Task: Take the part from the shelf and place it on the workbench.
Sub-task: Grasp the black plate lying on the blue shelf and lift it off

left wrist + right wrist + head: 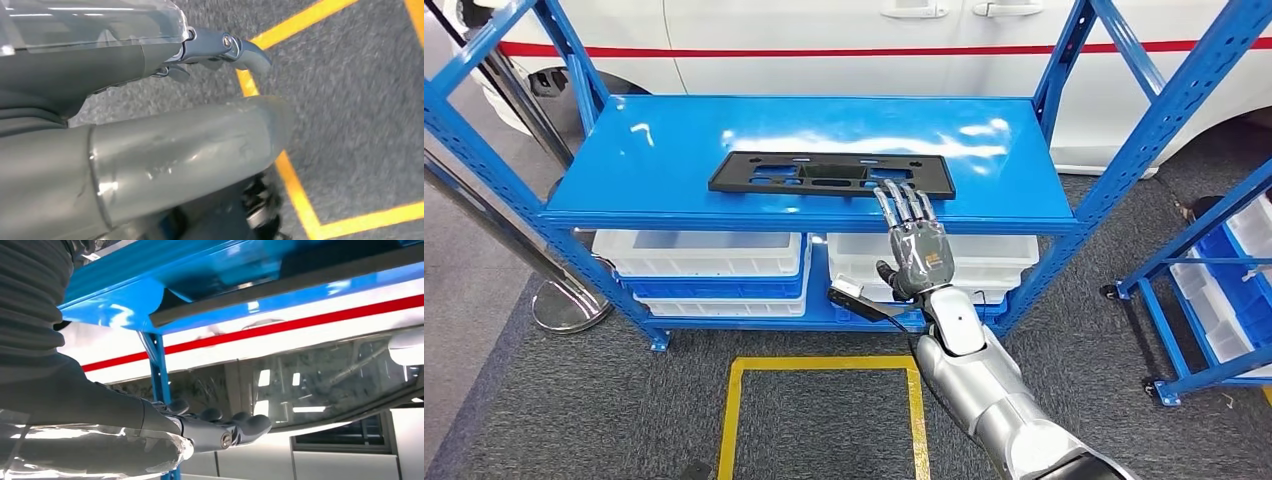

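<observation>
A flat black plastic part [829, 174] with cut-outs lies lengthwise on the blue shelf's top board [654, 150]. My right hand [916, 245] is raised at the shelf's front edge with its fingers stretched out straight. Their tips overlap the right front edge of the part, and I cannot tell whether they touch it. The right wrist view has the right hand [200, 427] empty with straight fingers, and the part's dark edge [280, 292] a gap away. My left hand [190, 145] hangs over the grey carpet, holding nothing.
White bins [699, 255] sit on the shelf's lower level. A white car [824, 40] with a red stripe stands close behind the shelf. Another blue rack [1214, 290] is at the right. A yellow floor square [824, 365] and a stanchion base [569, 305] lie in front.
</observation>
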Tool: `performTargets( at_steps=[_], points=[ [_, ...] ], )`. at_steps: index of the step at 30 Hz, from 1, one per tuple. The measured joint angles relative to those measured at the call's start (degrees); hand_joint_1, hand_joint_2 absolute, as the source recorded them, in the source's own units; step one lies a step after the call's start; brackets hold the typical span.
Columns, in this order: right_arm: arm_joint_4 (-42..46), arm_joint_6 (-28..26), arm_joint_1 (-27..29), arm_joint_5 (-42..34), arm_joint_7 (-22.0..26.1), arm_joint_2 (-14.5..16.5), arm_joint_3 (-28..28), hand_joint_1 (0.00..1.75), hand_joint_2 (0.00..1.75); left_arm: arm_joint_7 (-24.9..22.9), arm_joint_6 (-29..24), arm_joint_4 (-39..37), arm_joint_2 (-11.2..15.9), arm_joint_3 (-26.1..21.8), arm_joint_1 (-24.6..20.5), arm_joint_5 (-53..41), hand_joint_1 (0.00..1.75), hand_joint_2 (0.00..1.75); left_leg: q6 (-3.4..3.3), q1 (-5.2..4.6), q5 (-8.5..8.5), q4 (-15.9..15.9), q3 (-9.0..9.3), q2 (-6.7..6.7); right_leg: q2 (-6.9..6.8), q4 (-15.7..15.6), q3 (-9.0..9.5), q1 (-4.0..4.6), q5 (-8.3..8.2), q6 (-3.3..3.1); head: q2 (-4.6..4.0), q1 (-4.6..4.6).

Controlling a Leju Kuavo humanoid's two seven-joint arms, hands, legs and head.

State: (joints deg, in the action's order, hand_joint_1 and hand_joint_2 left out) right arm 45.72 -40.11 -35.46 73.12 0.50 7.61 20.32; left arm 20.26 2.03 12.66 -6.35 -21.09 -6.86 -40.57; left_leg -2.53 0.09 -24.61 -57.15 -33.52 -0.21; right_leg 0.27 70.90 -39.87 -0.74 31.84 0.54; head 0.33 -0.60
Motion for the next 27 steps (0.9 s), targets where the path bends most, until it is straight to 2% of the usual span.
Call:
performTargets(
  at_steps=[1,2,3,5,6,7,8,11,13,15,16,17,18,20,21,22,24,27],
  points=[
    [-0.01,0.0,0.13,-0.07,0.02,-0.01,0.02,0.0,1.75,0.0,-0.01,0.0,-0.01,-0.01,-0.04,0.01,0.0,0.0,-0.06,0.0,-0.24,-0.05,0.2,-0.03,0.0,2.83,-1.93,-0.04,0.54,0.1,0.0,-0.01],
    [-0.02,0.0,0.27,-0.2,0.05,-0.02,0.04,0.0,1.75,0.0,-0.02,0.0,-0.04,-0.01,0.02,0.01,0.0,0.0,-0.02,0.02,-0.53,-0.13,0.46,-0.08,-0.02,3.97,-3.09,-0.07,0.08,0.18,0.0,-0.01],
    [0.02,0.0,0.36,-0.4,0.1,-0.02,0.12,0.0,1.75,0.0,-0.03,0.0,-0.08,-0.02,0.14,0.01,0.0,0.0,0.08,0.05,-0.88,-0.26,0.8,-0.12,-0.05,2.96,-3.14,-0.11,-1.49,0.22,0.0,-0.01],
    [0.27,0.01,0.39,-0.76,0.16,0.0,0.41,0.0,1.75,0.03,-0.11,0.0,-0.2,-0.02,0.37,0.0,0.0,0.0,0.49,0.14,-1.87,-0.77,1.51,-0.16,-0.17,-3.79,-0.5,-0.18,-5.91,0.18,0.0,-0.01],
    [0.45,0.02,0.36,-0.86,0.16,0.07,0.61,0.0,1.75,0.06,-0.16,0.0,-0.24,-0.02,0.34,-0.01,0.0,0.0,0.82,0.07,-2.43,-1.18,1.68,-0.16,-0.18,-7.11,0.97,-0.15,-7.25,0.04,0.0,-0.02],
    [0.62,0.03,0.36,-0.89,0.16,0.13,0.79,0.0,1.75,0.1,-0.22,0.0,-0.27,-0.02,0.29,-0.01,0.0,0.0,1.15,0.02,-2.83,-1.44,1.73,-0.16,-0.17,-9.24,1.93,-0.07,-7.8,-0.16,0.0,-0.02],
    [0.74,0.04,0.39,-0.91,0.15,0.19,0.96,0.0,1.75,0.13,-0.28,0.0,-0.27,-0.02,0.24,-0.02,0.0,0.0,1.48,-0.05,-3.11,-1.55,1.69,-0.16,-0.11,-9.97,2.27,0.04,-7.52,-0.43,0.0,-0.02],
    [1.11,0.07,0.47,-1.06,0.12,0.31,1.39,0.0,1.75,0.15,-0.39,0.0,-0.27,-0.02,0.2,-0.02,0.0,0.0,2.28,0.01,-3.83,-1.8,1.79,-0.11,0.04,-10.34,2.63,0.1,-7.09,-1.39,0.0,-0.03],
    [1.42,0.09,0.38,-1.17,0.14,0.51,1.68,0.0,1.75,0.15,-0.4,0.0,-0.28,-0.02,0.1,-0.03,0.0,0.0,2.81,0.15,-5.78,-5.52,0.19,-0.06,-0.04,-10.62,3.32,-0.05,-6.76,-2.07,0.0,-0.08],
    [1.55,0.14,0.37,-1.21,0.17,0.69,2.02,0.0,1.75,0.15,-0.38,0.0,-0.3,-0.02,-0.01,-0.1,0.0,0.0,3.23,0.27,-8.58,-13.18,-4.0,-0.05,-0.12,-10.68,3.93,0.06,-6.24,-2.51,0.0,-0.11],
    [1.55,0.15,0.44,-1.23,0.18,0.73,2.18,0.0,1.75,0.13,-0.38,0.0,-0.3,-0.02,0.01,-0.14,0.0,0.0,3.32,0.32,-9.26,-16.44,-6.15,-0.05,-0.12,-10.67,4.19,0.15,-5.98,-2.59,0.0,-0.1],
    [1.55,0.15,0.53,-1.26,0.18,0.74,2.28,0.0,1.75,0.11,-0.37,0.0,-0.31,-0.02,0.06,-0.16,0.0,0.0,3.3,0.33,-8.84,-17.85,-7.49,-0.06,-0.08,-10.67,4.47,0.23,-5.72,-2.6,0.0,-0.1],
    [1.56,0.15,0.59,-1.29,0.18,0.78,2.34,0.0,1.75,0.09,-0.37,0.0,-0.31,-0.02,0.1,-0.17,0.0,0.0,3.17,0.33,-7.24,-17.01,-7.73,-0.06,-0.03,-10.67,4.83,0.3,-5.45,-2.59,0.0,-0.09],
    [1.63,0.15,0.59,-1.34,0.18,0.9,2.38,0.0,1.75,0.07,-0.37,0.0,-0.31,-0.02,0.11,-0.17,0.0,0.0,2.47,0.2,-2.13,-10.01,-5.44,-0.06,0.07,-10.72,5.74,0.41,-4.84,-2.49,0.0,-0.08],
    [1.68,0.15,0.53,-1.39,0.18,0.97,2.38,0.0,1.75,0.06,-0.37,0.0,-0.31,-0.03,0.08,-0.17,0.0,0.0,2.04,0.01,-0.28,-6.47,-3.98,-0.05,0.08,-10.75,6.12,0.51,-4.57,-2.36,0.0,-0.08],
    [1.73,0.15,0.47,-1.5,0.19,1.02,2.39,0.0,1.75,0.05,-0.37,0.0,-0.3,-0.03,0.01,-0.17,0.0,0.0,1.61,-0.22,0.58,-3.79,-2.81,-0.06,0.09,-10.79,6.31,0.53,-4.37,-2.15,0.0,-0.09],
    [1.82,0.15,0.44,-1.8,0.22,1.05,2.41,0.0,1.75,0.02,-0.36,0.0,-0.29,-0.04,-0.07,-0.19,0.0,0.0,1.11,-0.63,0.27,-2.04,-1.93,-0.09,0.05,-11.01,6.39,0.5,-4.21,-1.62,0.0,-0.09],
    [2.26,0.16,0.36,-2.19,0.4,1.17,2.61,0.0,0.44,0.07,-0.34,0.0,-0.36,-0.04,-0.04,-0.19,0.0,0.0,0.54,-0.31,0.27,-0.28,-0.55,-0.05,-0.11,-10.59,6.6,0.45,-3.58,-0.79,0.0,-0.08]
  ],
)
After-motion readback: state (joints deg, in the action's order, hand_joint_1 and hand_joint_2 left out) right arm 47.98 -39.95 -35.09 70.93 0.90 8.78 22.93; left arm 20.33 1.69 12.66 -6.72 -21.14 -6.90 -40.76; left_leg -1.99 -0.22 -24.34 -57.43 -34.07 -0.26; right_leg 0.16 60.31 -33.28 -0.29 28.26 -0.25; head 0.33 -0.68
